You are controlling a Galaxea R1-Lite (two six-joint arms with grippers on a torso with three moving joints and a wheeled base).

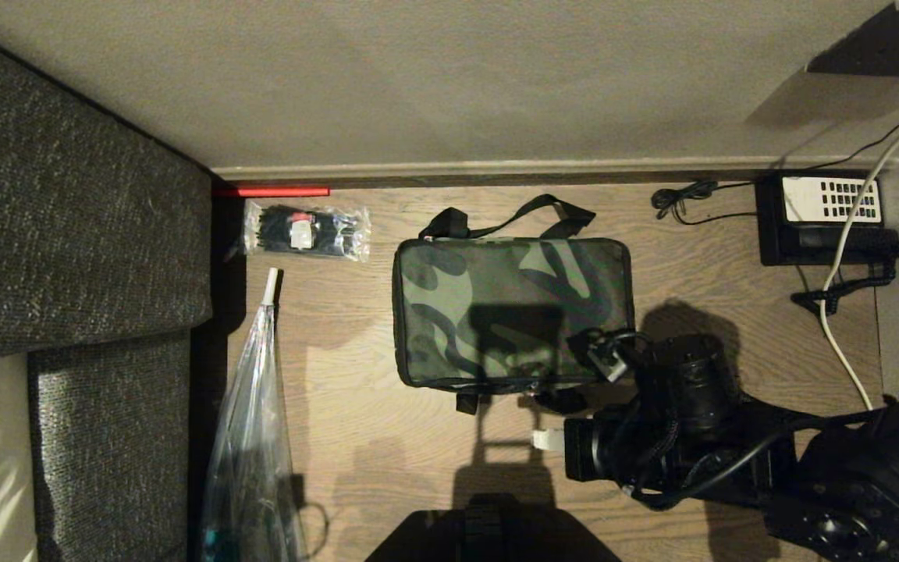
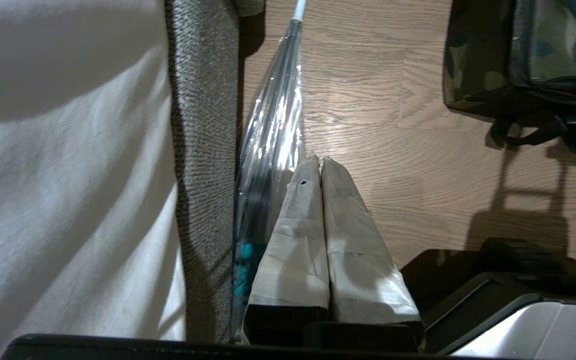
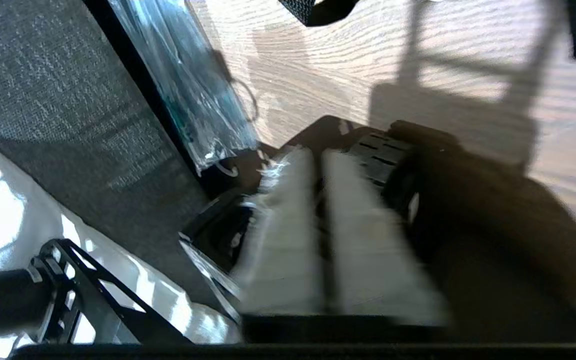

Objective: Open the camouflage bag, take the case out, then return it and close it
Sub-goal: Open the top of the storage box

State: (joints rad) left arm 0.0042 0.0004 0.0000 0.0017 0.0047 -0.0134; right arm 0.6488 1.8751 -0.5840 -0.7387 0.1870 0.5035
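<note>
The camouflage bag (image 1: 512, 308) lies zipped shut on the wooden floor, with its black straps at the far and near sides; one corner of it (image 2: 543, 50) shows in the left wrist view. The case is hidden. My right gripper (image 1: 547, 439) hangs low just in front of the bag's near right corner, apart from it, its white-wrapped tip pointing left. In its wrist view the right gripper (image 3: 316, 152) is blurred, a narrow gap between the fingers and nothing in it. My left gripper (image 2: 316, 160) is shut and empty, parked over the floor beside the clear plastic umbrella (image 2: 268, 140).
A grey sofa (image 1: 67, 234) borders the left. Along it lies the clear plastic umbrella (image 1: 250, 437), with a packet of black zip ties (image 1: 305, 230) by the wall. A black telephone (image 1: 824, 215) and a white cable (image 1: 840, 336) sit at the far right. My base (image 1: 488, 531) is at the near edge.
</note>
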